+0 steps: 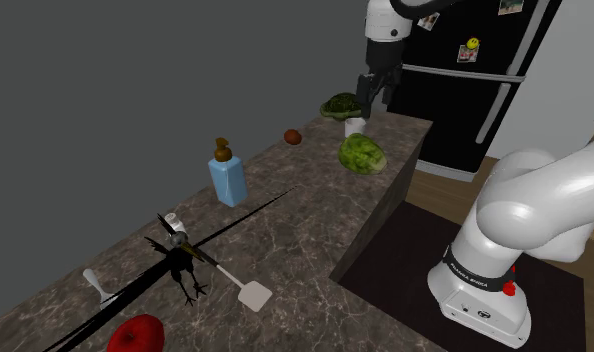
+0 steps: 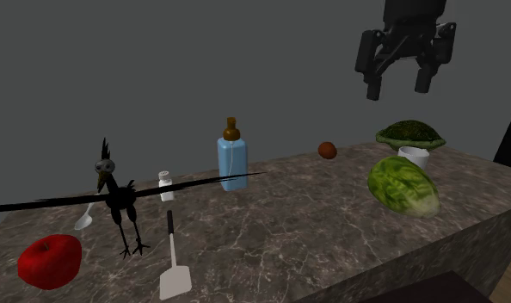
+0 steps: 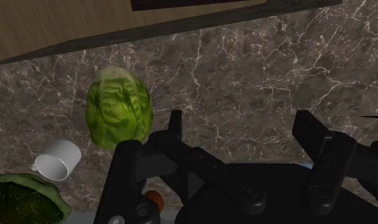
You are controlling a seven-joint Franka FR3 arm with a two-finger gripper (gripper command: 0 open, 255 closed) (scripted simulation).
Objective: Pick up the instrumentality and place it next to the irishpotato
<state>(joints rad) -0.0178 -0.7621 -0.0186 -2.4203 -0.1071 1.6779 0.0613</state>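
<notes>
The small brown potato (image 1: 293, 137) (image 2: 328, 151) lies near the counter's back edge, between a blue bottle (image 1: 227, 178) (image 2: 232, 159) and a white cup (image 1: 355, 125) (image 2: 414, 157) (image 3: 57, 160). A white spatula (image 1: 243, 285) (image 2: 173, 258) and a spoon (image 1: 97, 285) (image 2: 84, 217) lie flat at the other end. My black gripper (image 1: 373, 88) (image 2: 406, 73) (image 3: 242, 127) hangs open and empty, high above the counter over the cup and a green lettuce head (image 1: 362, 154) (image 2: 403, 184) (image 3: 119, 107).
A dark green turtle-like shell (image 1: 341, 106) (image 2: 409, 133) sits behind the cup. A black bird figure (image 1: 180, 258) (image 2: 116, 194) with long thin wings, a small shaker (image 1: 172, 222) and a red apple (image 1: 135, 333) crowd the spatula's end. A black fridge (image 1: 475, 80) stands beyond the counter.
</notes>
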